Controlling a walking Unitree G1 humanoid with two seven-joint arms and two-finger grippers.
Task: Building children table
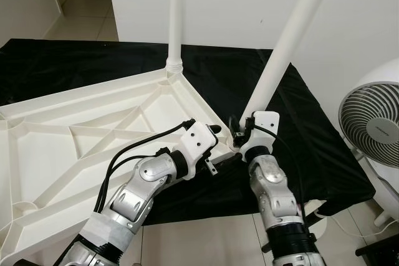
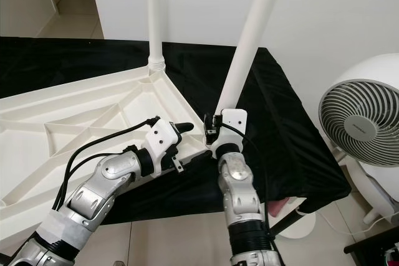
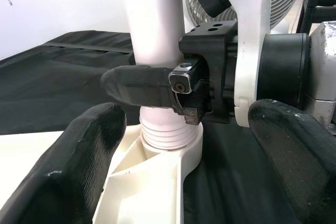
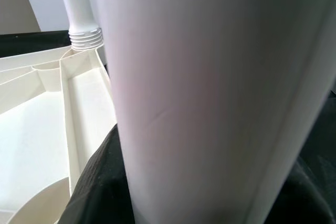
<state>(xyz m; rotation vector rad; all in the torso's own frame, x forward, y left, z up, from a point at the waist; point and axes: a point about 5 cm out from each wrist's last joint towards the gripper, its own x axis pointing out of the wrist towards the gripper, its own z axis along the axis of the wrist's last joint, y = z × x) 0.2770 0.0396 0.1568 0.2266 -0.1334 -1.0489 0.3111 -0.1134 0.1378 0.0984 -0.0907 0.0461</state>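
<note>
Right claw (image 1: 237, 130) is clenching the tilted leg (image 1: 282, 48) at the tabletop's (image 1: 56, 154) near corner; left claw (image 1: 215, 147) is hanging released beside it.

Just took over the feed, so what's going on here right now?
The robot is fitting legs to an upturned white tabletop on a black cloth. The right gripper is shut on the near leg just above its corner socket, threads still showing. The left gripper hovers open beside it. The far leg stands in its corner. A fan stands to the right.

Right tool (image 2: 213, 128) grips tilted leg (image 2: 249, 37); tabletop (image 2: 75, 123) upturned
</note>
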